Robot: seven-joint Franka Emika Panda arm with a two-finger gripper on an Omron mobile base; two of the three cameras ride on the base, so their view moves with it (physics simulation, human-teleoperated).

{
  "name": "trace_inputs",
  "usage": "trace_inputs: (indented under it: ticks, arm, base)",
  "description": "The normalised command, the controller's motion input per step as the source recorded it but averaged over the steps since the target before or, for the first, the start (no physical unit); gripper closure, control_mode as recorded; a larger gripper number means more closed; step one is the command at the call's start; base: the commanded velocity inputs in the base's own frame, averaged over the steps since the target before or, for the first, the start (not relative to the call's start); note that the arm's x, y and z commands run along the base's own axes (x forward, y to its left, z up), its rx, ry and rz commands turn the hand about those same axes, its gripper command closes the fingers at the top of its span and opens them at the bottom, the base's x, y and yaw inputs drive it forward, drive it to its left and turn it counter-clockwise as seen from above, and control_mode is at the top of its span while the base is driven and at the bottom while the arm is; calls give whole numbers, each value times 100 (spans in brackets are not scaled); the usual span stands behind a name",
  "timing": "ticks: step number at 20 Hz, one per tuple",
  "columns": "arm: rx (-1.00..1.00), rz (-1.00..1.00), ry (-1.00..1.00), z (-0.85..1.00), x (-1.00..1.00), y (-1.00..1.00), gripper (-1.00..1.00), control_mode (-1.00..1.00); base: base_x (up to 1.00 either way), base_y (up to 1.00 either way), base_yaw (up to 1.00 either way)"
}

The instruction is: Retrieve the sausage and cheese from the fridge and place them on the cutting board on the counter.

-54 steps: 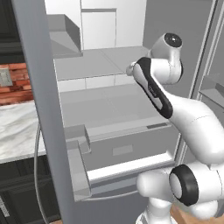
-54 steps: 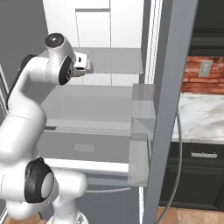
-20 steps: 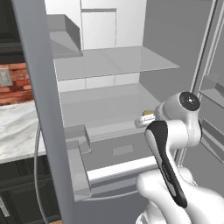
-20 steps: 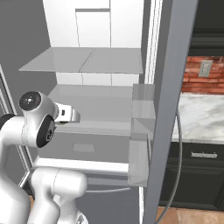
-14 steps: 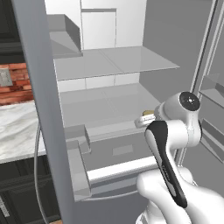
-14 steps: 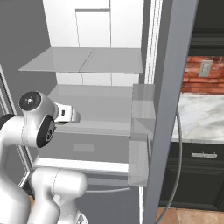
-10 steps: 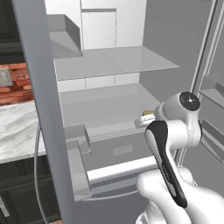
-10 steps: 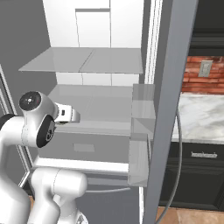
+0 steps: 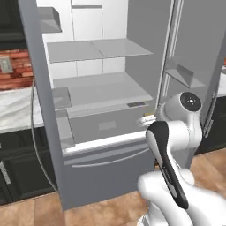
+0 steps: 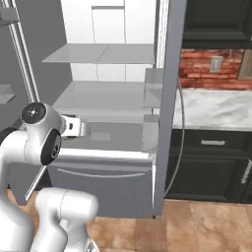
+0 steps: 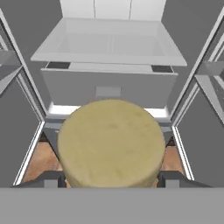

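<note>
A pale yellow-tan round cheese (image 11: 111, 140) sits between my fingertips, with my gripper (image 11: 111, 178) shut on it. From the left base view the gripper (image 9: 148, 119) hangs just in front of the open fridge (image 9: 88, 26), level with its lower shelf (image 9: 101, 95). In the right base view the hand (image 10: 75, 126) points at that same shelf. The marble counter (image 10: 216, 110) runs to the right of the fridge. The sausage and the cutting board are out of view.
Both fridge doors stand open: one (image 9: 37, 97) on the left, one (image 9: 198, 53) on the right, each with bins. A grey drawer front (image 9: 106, 154) closes the fridge's bottom. Black cabinets (image 10: 216, 162) sit under the counter, above a brown floor (image 10: 206, 226).
The whole picture has shifted: the base has backed away from the fridge, and more floor shows below. The gripper keeps the cheese.
</note>
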Motion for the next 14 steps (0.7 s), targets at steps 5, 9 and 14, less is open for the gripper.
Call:
trace_inputs:
  ticks: [5, 9, 14]
  arm:
    - [0, 0, 0, 0, 0, 0, 100, 100]
    - [0, 0, 0, 0, 0, 0, 100, 100]
    - [0, 0, 0, 0, 0, 0, 100, 100]
  base:
    - [-43, -9, -40]
    - [-18, 0, -75]
    - [0, 0, -87]
